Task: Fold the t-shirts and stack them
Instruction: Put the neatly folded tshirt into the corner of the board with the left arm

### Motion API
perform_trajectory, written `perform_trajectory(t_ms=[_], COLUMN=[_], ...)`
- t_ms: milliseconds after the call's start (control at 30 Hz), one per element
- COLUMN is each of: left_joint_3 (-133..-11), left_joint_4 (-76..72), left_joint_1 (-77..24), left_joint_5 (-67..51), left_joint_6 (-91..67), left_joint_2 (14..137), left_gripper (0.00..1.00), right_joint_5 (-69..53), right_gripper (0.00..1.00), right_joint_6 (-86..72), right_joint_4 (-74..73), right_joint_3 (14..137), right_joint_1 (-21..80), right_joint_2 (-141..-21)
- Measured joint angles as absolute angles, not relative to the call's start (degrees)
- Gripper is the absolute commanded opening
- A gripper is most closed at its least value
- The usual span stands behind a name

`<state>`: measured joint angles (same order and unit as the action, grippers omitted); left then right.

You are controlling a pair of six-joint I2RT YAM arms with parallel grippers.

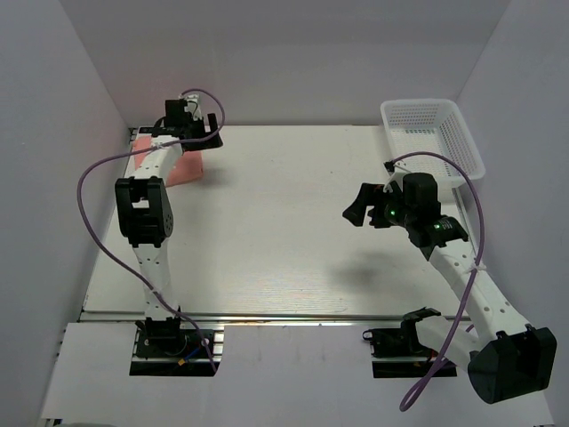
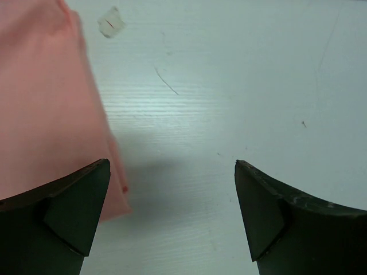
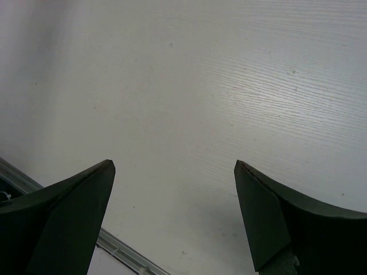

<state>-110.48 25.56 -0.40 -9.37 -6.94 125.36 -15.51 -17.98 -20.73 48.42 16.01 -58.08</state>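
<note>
A folded salmon-pink t-shirt lies at the far left corner of the table, partly hidden by my left arm. In the left wrist view the t-shirt fills the left side, its edge next to my left finger. My left gripper is open and empty well above the table beside the shirt. My right gripper is open and empty, held above bare table at the right of the middle.
A white plastic mesh basket stands at the far right corner. A small clear scrap lies on the table beside the shirt. The table's front rail shows below my right gripper. White walls close in the table.
</note>
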Motion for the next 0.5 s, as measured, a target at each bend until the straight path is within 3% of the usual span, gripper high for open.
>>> perform_trajectory(t_ms=[500], left_joint_3=[-109.38], left_joint_4=[24.16], left_joint_1=[-0.21], left_joint_5=[-10.57], left_joint_6=[-8.43], left_joint_2=[134.98], left_gripper=[1.00], right_joint_5=[-15.09], right_gripper=[0.90], right_joint_6=[-17.78], right_joint_4=[-21.17], right_joint_3=[47.77], right_joint_1=[15.84], right_joint_2=[-57.91])
